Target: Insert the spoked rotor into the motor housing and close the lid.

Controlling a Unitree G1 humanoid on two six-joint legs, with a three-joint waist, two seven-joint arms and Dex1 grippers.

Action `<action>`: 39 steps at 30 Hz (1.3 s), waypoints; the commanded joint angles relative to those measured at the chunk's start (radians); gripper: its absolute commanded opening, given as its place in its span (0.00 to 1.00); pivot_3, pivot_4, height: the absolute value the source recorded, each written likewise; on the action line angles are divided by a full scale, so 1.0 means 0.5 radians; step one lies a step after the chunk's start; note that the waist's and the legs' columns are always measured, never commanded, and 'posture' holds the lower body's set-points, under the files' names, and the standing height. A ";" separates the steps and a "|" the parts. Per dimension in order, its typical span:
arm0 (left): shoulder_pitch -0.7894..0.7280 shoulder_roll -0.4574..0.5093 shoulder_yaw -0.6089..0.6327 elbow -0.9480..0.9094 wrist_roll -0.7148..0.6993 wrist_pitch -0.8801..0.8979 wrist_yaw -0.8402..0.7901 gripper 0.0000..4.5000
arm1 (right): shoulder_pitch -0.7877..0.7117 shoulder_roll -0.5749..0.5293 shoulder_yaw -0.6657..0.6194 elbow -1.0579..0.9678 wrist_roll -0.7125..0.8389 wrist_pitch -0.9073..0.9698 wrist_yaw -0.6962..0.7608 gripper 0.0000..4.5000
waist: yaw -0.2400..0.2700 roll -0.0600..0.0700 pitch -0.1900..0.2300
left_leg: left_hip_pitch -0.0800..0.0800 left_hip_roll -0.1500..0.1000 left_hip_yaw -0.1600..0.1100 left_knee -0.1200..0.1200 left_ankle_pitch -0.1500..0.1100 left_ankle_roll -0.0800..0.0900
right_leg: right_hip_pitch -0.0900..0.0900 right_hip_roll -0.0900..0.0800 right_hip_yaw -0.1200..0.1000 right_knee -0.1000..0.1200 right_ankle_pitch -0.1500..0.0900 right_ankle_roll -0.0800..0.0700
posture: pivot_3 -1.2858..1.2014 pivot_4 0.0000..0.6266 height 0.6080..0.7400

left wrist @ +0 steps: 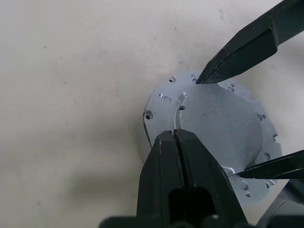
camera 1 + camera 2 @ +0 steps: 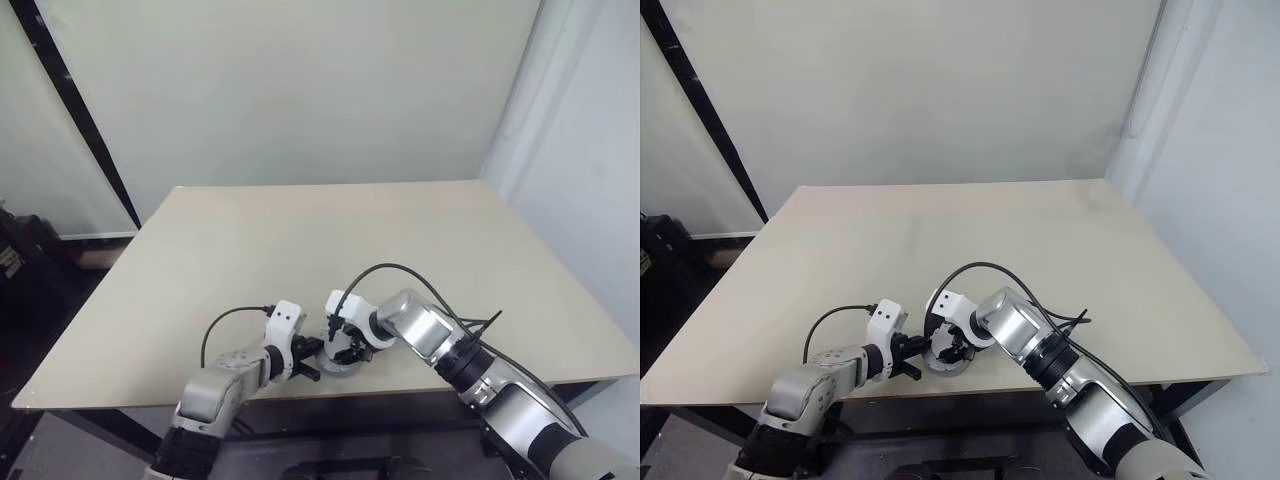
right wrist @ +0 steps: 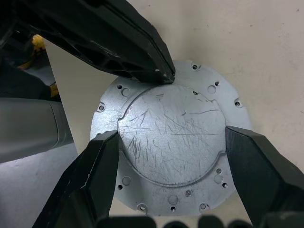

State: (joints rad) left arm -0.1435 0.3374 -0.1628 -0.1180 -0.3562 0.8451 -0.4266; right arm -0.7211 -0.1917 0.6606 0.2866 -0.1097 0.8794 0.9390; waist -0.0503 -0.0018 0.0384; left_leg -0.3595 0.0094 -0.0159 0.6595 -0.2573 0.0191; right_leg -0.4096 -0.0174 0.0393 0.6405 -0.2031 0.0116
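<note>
Left hand point(image 1: 175, 137): fingers clenched together, nothing between them. Its tip rests on the rim of the lid point(image 3: 171, 142), on the robot's left side of the disc; the right wrist view shows that tip touching the flange just outside the raised centre.

The lid is a flat grey metal disc, scratched face up, with a raised round centre panel and a ring of small holes around the flange. It lies flat on the counter point(image 2: 300, 240), close to the counter's near edge and roughly midway along that edge. What sits under the lid cannot be told from these views; no rotor or copper windings can be made out.

Right hand point(image 3: 171, 156): fingers spread wide, straddling the lid from above, one finger on each side of the raised panel. The fingertips point(image 3: 102, 156) sit over the flange on opposite sides of the lid. Cannot tell whether the pads press on the raised edge or just stand next to it. The lid is flat on the counter, not lifted.

In the head view both hands meet at the lid: left hand point(image 2: 308, 360) just left of it, right hand point(image 2: 348, 350) directly over it with the wrist angled steeply down. Black cables loop above each wrist, near the lid.
</note>
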 commanded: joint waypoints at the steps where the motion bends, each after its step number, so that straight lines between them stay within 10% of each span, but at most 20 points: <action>1: 0.005 0.001 -0.083 0.075 0.063 0.043 -0.014 0.00 | 0.060 -0.019 0.014 0.080 -0.035 -0.009 -0.075 0.71 | 0.000 0.000 0.000 | 0.000 0.000 -0.001 0.000 0.000 0.000 | 0.000 0.000 0.000 0.000 0.000 0.000 | 0.52 0.00 1.00; 6: 0.006 0.014 -0.106 0.080 0.108 0.057 -0.025 0.00 | 0.073 0.007 -0.132 -0.037 0.074 0.015 -0.049 1.00 | 0.000 0.000 0.000 | 0.000 0.000 -0.005 0.000 0.000 -0.001 | 0.000 0.000 -0.002 0.000 0.000 0.000 | 0.52 0.00 1.00; 23: -0.023 0.011 -0.118 0.046 0.123 0.053 -0.083 0.00 | 0.066 0.062 -0.982 -0.148 0.521 0.348 -0.435 1.00 | 0.001 0.005 0.005 | -0.007 0.000 -0.009 -0.002 0.000 0.000 | -0.003 -0.005 -0.001 -0.002 -0.003 0.004 | 0.52 0.00 1.00; 39: -0.073 0.106 0.209 -0.182 -0.020 0.116 -0.133 0.00 | 0.296 -0.155 -0.509 -0.361 0.453 -0.193 -0.245 1.00 | -0.011 -0.004 0.013 | -0.038 -0.004 0.004 -0.011 0.007 0.011 | -0.035 0.005 0.001 -0.001 -0.002 0.005 | 0.52 0.00 1.00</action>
State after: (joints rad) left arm -0.1635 0.3756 -0.1000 -0.1554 -0.3400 0.8965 -0.4872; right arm -0.5659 -0.2662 0.3913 0.1453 0.1223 0.8350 0.7999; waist -0.0559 -0.0038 0.0451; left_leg -0.3784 0.0077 -0.0138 0.6533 -0.2540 0.0247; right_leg -0.4274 -0.0146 0.0399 0.6401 -0.2041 0.0141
